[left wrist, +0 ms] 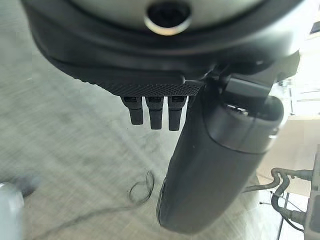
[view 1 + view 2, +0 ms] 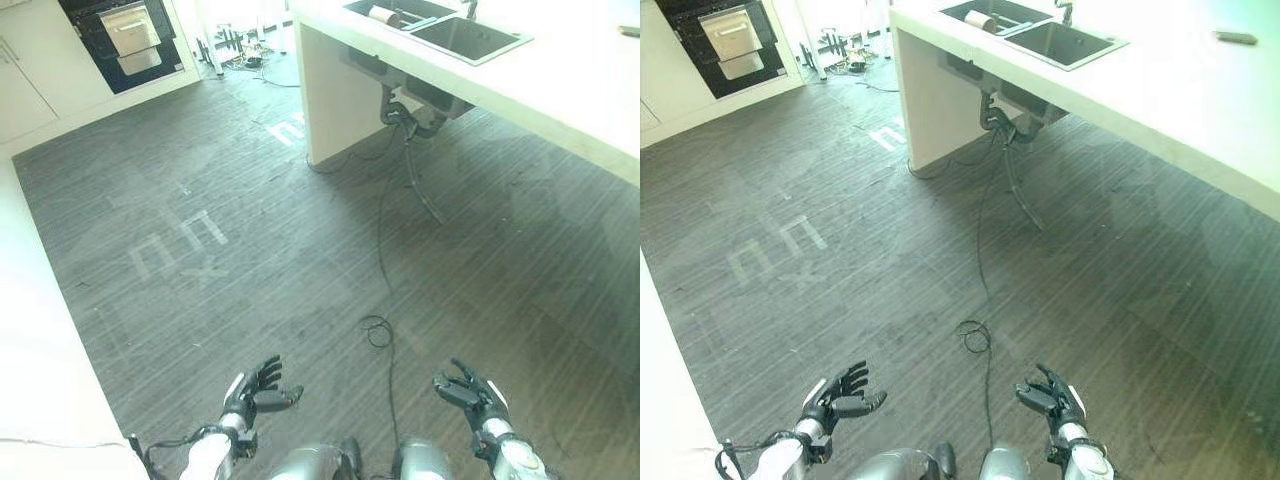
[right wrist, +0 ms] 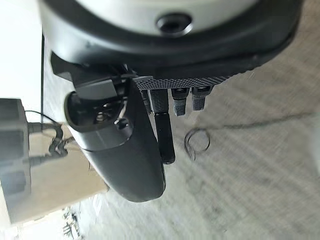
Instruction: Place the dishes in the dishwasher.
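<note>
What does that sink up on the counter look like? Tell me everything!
The sink is a dark, boxy double basin sunk into the pale countertop, far ahead on the robot's right. A pale, roll-shaped thing lies in the farther basin. A tap base stands at its far edge. Grey pipes hang underneath.

Grey striped floor (image 2: 300,260), white markings (image 2: 180,250)

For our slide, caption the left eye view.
Both open hands, left hand and right hand, above grey floor, sink ahead.
</note>
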`<state>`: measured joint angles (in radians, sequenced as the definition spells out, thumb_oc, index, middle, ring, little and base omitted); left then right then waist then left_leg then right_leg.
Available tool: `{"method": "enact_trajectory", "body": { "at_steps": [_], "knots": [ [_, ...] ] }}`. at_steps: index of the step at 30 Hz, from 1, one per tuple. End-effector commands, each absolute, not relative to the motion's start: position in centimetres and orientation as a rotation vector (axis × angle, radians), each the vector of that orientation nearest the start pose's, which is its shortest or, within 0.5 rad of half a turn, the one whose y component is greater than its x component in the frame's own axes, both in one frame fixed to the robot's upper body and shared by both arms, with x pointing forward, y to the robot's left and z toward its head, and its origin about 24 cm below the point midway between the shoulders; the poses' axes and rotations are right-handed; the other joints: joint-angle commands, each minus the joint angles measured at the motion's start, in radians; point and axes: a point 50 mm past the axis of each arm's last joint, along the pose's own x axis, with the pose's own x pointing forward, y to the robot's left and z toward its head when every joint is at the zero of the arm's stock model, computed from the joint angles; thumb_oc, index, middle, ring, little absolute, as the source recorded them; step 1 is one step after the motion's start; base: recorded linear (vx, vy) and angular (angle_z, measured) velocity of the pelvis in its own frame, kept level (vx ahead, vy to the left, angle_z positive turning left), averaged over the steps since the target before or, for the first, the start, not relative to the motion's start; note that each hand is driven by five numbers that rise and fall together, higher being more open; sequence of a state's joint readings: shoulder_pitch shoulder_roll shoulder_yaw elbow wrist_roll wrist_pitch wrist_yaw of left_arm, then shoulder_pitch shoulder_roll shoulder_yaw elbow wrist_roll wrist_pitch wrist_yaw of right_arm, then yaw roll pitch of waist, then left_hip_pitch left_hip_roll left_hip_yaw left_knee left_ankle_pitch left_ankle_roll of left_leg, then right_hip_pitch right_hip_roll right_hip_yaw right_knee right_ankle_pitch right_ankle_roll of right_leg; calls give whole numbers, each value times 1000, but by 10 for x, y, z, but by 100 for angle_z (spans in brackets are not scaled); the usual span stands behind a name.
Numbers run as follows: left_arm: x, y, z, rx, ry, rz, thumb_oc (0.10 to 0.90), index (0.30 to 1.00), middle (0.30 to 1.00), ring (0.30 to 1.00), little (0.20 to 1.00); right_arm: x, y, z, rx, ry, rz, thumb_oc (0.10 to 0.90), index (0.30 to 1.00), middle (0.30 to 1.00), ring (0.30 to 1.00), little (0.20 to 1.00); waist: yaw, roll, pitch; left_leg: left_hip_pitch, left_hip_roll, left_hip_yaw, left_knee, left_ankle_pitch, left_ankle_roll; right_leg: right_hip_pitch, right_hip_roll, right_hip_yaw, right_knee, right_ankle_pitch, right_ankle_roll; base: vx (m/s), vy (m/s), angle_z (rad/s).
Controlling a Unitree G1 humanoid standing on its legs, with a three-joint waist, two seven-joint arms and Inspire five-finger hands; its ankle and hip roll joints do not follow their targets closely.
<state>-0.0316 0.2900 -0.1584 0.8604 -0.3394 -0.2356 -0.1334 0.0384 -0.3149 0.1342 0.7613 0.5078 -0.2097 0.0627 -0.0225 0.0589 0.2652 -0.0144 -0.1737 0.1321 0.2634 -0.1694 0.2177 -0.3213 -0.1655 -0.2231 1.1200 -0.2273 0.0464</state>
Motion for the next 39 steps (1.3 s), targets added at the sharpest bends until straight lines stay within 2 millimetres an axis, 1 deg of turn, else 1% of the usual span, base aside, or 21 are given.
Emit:
{"method": "enact_trajectory", "body": {
  "at_steps": [1,2,4,8,9,10,13,14,16,17,19,20,21,23,26,28,29,32,34,37,39],
  "knots": [
    [199,227,-84,15,489,-31,800,900,900,900,900,201,-254,-69,50,409,-169,800,900,900,900,900,-29,8,33,-62,91,-72,37,-80,-101,127,135,-6,-426,119,35,450,-179,94],
    [202,229,-83,20,497,-32,800,900,900,900,900,197,-262,-68,59,413,-185,800,900,900,900,900,-43,0,47,-18,89,-84,37,-122,-106,94,131,-15,-641,134,52,452,-145,117],
    [203,227,-85,26,499,-25,800,900,900,900,900,194,-269,-68,53,414,-183,800,900,900,900,900,-51,2,58,34,96,-84,37,-166,-106,18,105,-42,-746,209,82,528,-158,130],
    [190,219,-99,41,553,-22,800,900,900,900,900,191,-276,-67,42,415,-201,800,900,900,900,900,-68,6,25,165,78,-125,37,-196,-146,72,145,-4,-742,116,15,653,-251,14],
    [186,218,-102,50,576,-22,800,900,900,900,900,192,-277,-66,31,412,-197,800,900,900,900,900,-70,6,18,206,85,-114,37,-148,-168,102,154,4,-746,88,-3,648,-248,-75],
    [183,217,-105,58,600,-25,800,900,900,900,900,193,-277,-65,22,407,-190,800,900,900,900,900,-66,-4,11,225,85,-101,37,-54,-192,129,153,14,-774,91,-22,490,-219,-53],
    [169,219,-115,56,670,-15,800,900,900,900,900,193,-282,-62,-7,392,-187,800,900,900,900,900,-64,-10,14,76,111,-59,426,112,-269,232,166,38,-820,50,-64,453,-231,3],
    [165,222,-118,54,700,-9,800,900,900,900,900,192,-284,-62,-13,395,-187,800,900,900,900,900,-64,-17,18,8,136,-37,540,127,-275,262,168,39,-820,32,-80,382,-231,5],
    [154,226,-126,66,770,-4,800,900,900,900,900,193,-286,-61,-14,386,-187,800,900,900,900,900,-49,-27,35,-130,147,-15,588,106,-254,325,174,54,-820,-3,-97,464,-197,-23],
    [140,229,-134,69,844,16,800,900,900,900,900,197,-281,-62,-14,384,-171,800,900,900,900,900,-27,-36,42,-140,130,-12,363,78,-234,351,179,91,-820,-23,-84,580,-107,-39],
    [128,231,-140,48,897,52,800,900,900,900,900,199,-276,-63,-8,387,-175,800,900,900,900,900,-16,-44,43,-130,141,-10,179,95,-236,370,179,106,-820,-42,-75,418,2,-62],
    [124,232,-142,30,928,75,800,900,900,900,900,199,-275,-63,-3,391,-181,800,900,900,900,900,-13,-47,46,-127,141,-12,144,101,-237,376,180,109,-820,-48,-73,412,57,-70],
    [104,232,-150,-26,989,145,800,900,900,900,900,201,-269,-66,-8,404,-172,800,900,900,900,900,16,-45,52,-210,120,-95,37,168,-261,401,198,150,-820,-60,-67,517,117,-56],
    [77,232,-159,-85,1084,226,800,900,900,900,900,201,-265,-69,-16,425,-168,800,900,900,900,900,46,-37,48,-328,111,-144,37,202,-281,435,210,174,-820,-82,-62,467,164,-94],
    [55,230,-165,-65,1164,229,800,900,900,900,900,202,-266,-72,-25,453,-177,800,900,900,900,900,63,-39,30,-298,81,-137,37,135,-243,487,192,175,-820,-93,-40,469,235,-131],
    [49,231,-166,-71,1192,251,800,900,900,900,900,198,-268,-76,-12,479,-194,800,900,900,900,900,59,-34,14,-245,67,-150,37,62,-198,523,185,163,-820,-39,-18,380,203,-106],
    [47,233,-166,-70,1200,256,800,900,900,900,900,197,-267,-78,-11,493,-200,800,900,900,900,900,56,-30,10,-219,63,-158,37,35,-174,515,177,150,-773,6,-3,310,200,-135],
    [50,238,-165,-35,1201,231,800,900,900,900,900,188,-267,-88,-25,527,-235,800,900,900,900,900,40,-11,3,-148,40,-165,37,-32,-111,378,134,93,-427,134,47,246,190,-22],
    [54,241,-164,-37,1192,246,800,900,900,900,900,182,-270,-93,-33,544,-262,800,900,900,900,900,36,-3,4,-119,33,-160,37,-55,-89,294,110,54,-311,144,52,166,106,2],
    [66,240,-162,-58,1161,259,800,900,900,900,900,178,-274,-96,-71,551,-269,800,900,900,900,900,32,30,26,-51,63,-140,37,-84,-92,214,44,-28,-400,84,19,160,-60,-31],
    [72,241,-161,-46,1146,250,800,900,900,900,900,177,-276,-97,-75,556,-285,800,900,900,900,900,31,33,44,-16,91,-131,37,-113,-110,217,24,-31,-611,72,31,173,-305,-54]
  ]
}}
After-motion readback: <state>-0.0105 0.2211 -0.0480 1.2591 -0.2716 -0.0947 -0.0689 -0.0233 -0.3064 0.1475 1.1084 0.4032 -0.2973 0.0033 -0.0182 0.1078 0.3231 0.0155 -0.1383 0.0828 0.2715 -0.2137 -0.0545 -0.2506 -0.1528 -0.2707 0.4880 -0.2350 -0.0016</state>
